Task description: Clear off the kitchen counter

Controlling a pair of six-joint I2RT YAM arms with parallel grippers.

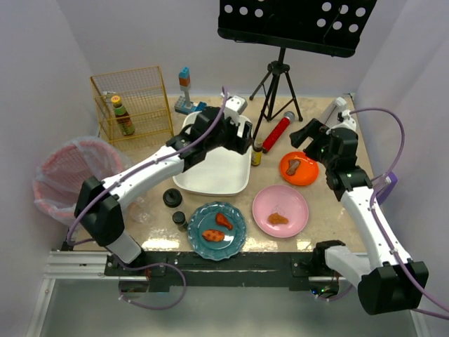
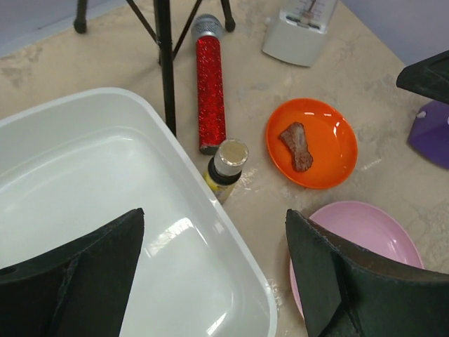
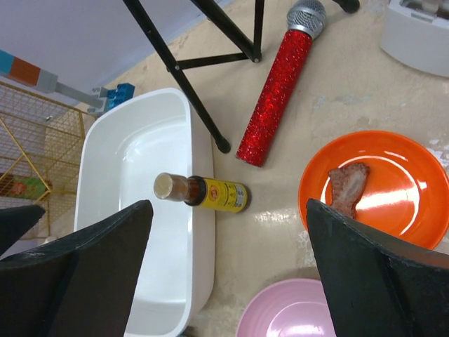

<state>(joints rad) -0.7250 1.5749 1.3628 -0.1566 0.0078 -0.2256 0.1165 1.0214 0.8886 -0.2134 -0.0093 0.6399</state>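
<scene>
The beige kitchen counter (image 1: 323, 210) carries a white tub (image 1: 210, 168), a small yellow-label bottle (image 1: 257, 152), a red glitter microphone (image 1: 278, 131), an orange plate (image 1: 299, 168) with a meat piece, a pink plate (image 1: 280, 210) with food and a teal plate (image 1: 217, 229) with food. My left gripper (image 1: 235, 133) hangs open and empty over the tub's (image 2: 105, 210) right rim, the bottle (image 2: 226, 168) ahead of it. My right gripper (image 1: 309, 137) is open and empty above the orange plate (image 3: 375, 186), with the bottle (image 3: 210, 193) between its fingers in the wrist view.
A wire basket (image 1: 132, 105) with a sauce bottle stands back left, toy blocks (image 1: 185, 91) behind the tub. A tripod (image 1: 277, 91) stands on the counter's back. Two black caps (image 1: 172, 198) lie left of the teal plate. A white device (image 1: 337, 109) sits back right, a purple object (image 2: 433, 133) at the right.
</scene>
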